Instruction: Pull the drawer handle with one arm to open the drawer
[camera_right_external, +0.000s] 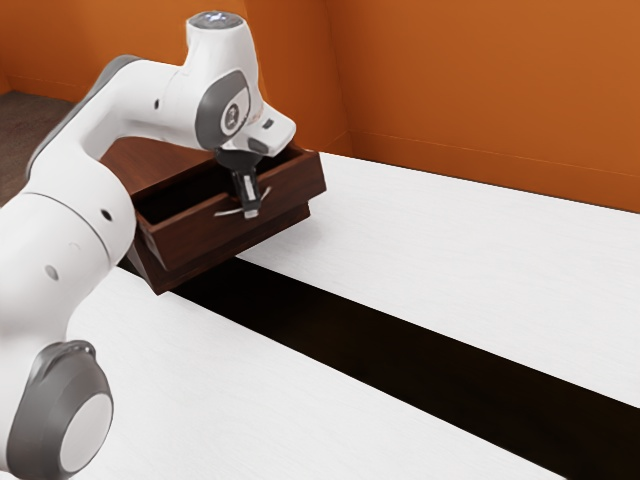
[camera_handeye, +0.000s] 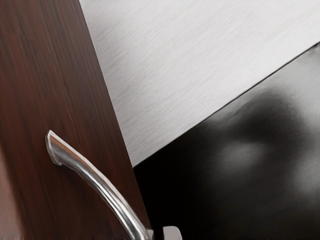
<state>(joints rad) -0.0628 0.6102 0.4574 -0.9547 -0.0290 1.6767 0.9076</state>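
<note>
Robot arm (camera_right_external: 70, 250) up front, white table (camera_right_external: 470, 260), glossy black strip (camera_right_external: 420, 360), orange walls (camera_right_external: 480, 70); gripper (camera_right_external: 250, 205) at drawer handle (camera_handeye: 99, 182), grip impossible to tell.

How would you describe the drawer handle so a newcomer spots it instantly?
On the white table, find the dark wooden drawer near the corner of the orange wall. On its front panel, at the tip of the black gripper, sits the handle: a slim curved bar. It is the only shiny silver metal piece against the brown wood.
</note>
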